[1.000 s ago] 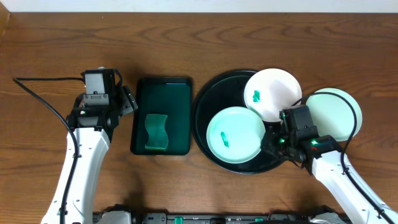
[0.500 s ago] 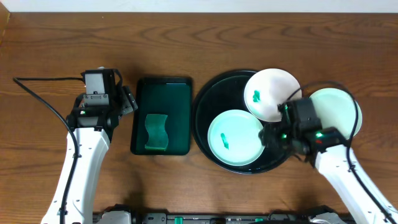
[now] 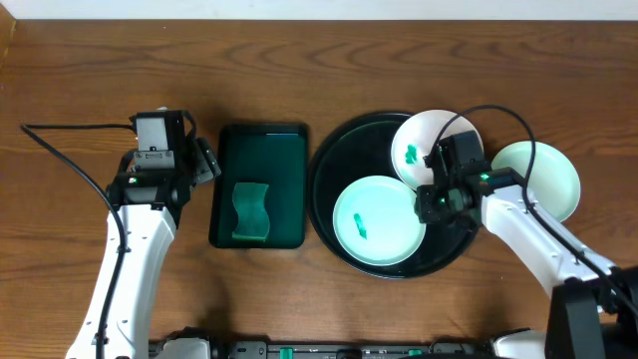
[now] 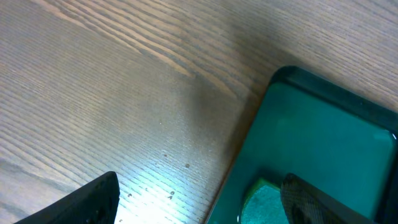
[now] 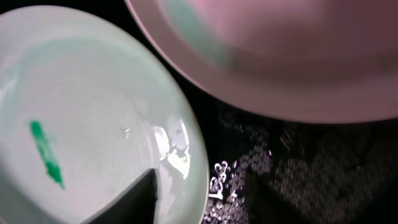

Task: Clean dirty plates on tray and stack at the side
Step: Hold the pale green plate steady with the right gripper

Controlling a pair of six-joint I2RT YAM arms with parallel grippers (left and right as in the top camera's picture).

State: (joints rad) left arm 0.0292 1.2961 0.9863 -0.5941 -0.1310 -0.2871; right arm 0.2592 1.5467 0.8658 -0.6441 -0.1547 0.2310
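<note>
Two glossy round plates (image 3: 379,219) on tray (image 3: 327,168); left claw (image 3: 206,160) wide, empty; right claw (image 3: 431,204) unclear.

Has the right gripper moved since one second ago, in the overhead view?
Yes. The right gripper has moved from the near right rim of the black tray inward, toward the tray's middle.

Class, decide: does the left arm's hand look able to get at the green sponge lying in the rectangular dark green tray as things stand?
Probably yes. The left hand stands open beside the rectangular dark green tray, and nothing covers the green sponge in it.
</note>
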